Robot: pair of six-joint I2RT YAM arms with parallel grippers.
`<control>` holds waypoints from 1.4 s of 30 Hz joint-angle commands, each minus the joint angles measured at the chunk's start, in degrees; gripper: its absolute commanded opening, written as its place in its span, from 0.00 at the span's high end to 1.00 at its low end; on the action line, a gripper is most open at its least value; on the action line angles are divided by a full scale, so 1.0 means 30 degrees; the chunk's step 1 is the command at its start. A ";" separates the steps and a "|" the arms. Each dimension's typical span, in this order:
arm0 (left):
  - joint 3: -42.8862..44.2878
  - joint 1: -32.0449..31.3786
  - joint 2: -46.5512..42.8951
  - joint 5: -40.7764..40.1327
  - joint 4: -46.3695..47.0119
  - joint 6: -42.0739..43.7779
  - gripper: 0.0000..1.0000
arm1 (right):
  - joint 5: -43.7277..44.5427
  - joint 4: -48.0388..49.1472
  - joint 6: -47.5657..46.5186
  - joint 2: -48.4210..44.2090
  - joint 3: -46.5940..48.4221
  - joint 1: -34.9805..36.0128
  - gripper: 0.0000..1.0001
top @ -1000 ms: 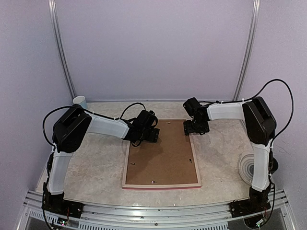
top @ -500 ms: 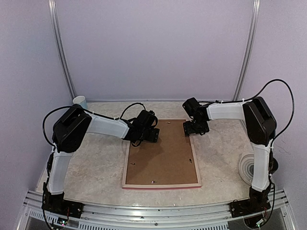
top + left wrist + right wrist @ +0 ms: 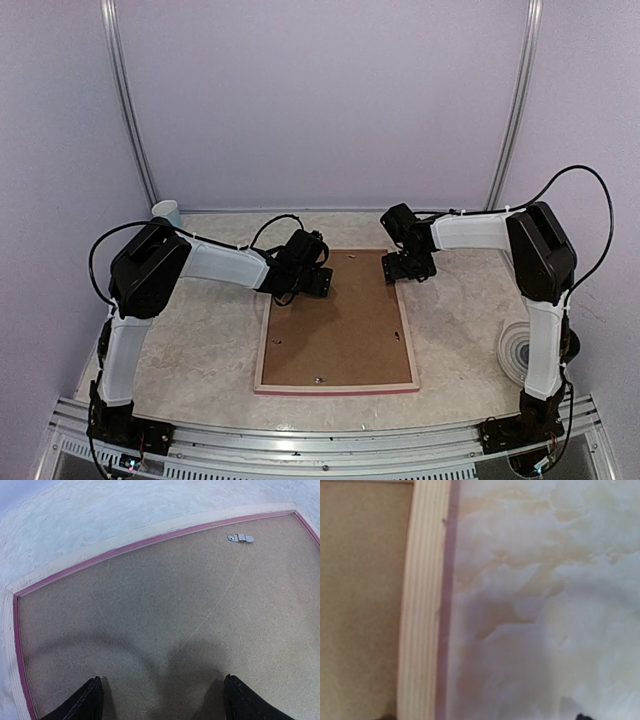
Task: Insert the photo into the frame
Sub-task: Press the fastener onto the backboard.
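The frame (image 3: 337,387) lies face down in the middle of the table, pale wood back up with a pink edge showing. The brown backing board (image 3: 335,330) fills it, and the photo is hidden. My left gripper (image 3: 318,283) is open and empty, low over the board's far left corner (image 3: 165,605), fingertips wide apart (image 3: 160,700). My right gripper (image 3: 403,268) is at the far right corner. Its wrist view shows the wood rail (image 3: 422,605) close up, with only the fingertips visible at the bottom edge, wide apart (image 3: 482,717).
A small metal clip (image 3: 240,538) sits on the board near the far rail. A pale blue cup (image 3: 167,212) stands at the back left corner. A white coiled roll (image 3: 517,350) lies by the right arm's base. Lilac walls close in on three sides.
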 commanded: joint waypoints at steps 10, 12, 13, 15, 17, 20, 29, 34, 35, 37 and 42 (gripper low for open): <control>-0.0633 0.0017 0.1268 0.1009 -0.1583 -0.0107 0.19 | -0.0639 -0.2784 -0.0501 -0.0094 -0.0273 0.0327 0.19; -0.0649 0.0032 0.1241 0.1030 -0.1619 -0.0148 0.19 | -0.0641 -0.2861 -0.0506 -0.0109 -0.0253 0.0323 0.19; -0.0643 0.0032 0.1255 0.1030 -0.1615 -0.0138 0.19 | -0.0658 -0.2887 -0.0496 -0.0133 -0.0250 0.0323 0.19; -0.0635 0.0057 0.1275 0.1012 -0.1610 -0.0165 0.19 | -0.0648 -0.2929 -0.0529 -0.0124 -0.0278 0.0323 0.19; -0.0632 0.0076 0.1293 0.0994 -0.1608 -0.0224 0.19 | -0.0525 -0.3012 -0.0546 -0.0098 -0.0275 0.0323 0.19; -0.0656 0.0118 0.1325 0.0959 -0.1628 -0.0380 0.20 | -0.0377 -0.3075 -0.0519 -0.0123 -0.0246 0.0323 0.19; -0.0639 0.0179 0.1414 0.0921 -0.1656 -0.0606 0.22 | -0.0483 -0.3331 -0.0491 -0.0525 0.0150 0.0323 0.18; -0.0648 0.0230 0.1419 0.0979 -0.1670 -0.0657 0.22 | -0.0539 -0.3485 -0.0539 -0.0534 0.0216 0.0323 0.18; -0.0632 0.0236 0.1395 0.0979 -0.1658 -0.0664 0.22 | -0.0531 -0.3529 -0.0552 -0.0534 0.0215 0.0323 0.18; -0.0678 0.0237 0.1413 0.0993 -0.1656 -0.0686 0.22 | -0.0527 -0.3589 -0.0631 -0.0583 0.0163 0.0323 0.18; -0.0663 0.0239 0.1393 0.0980 -0.1656 -0.0738 0.23 | -0.1296 -0.2961 -0.0909 -0.1266 0.0130 0.0214 0.16</control>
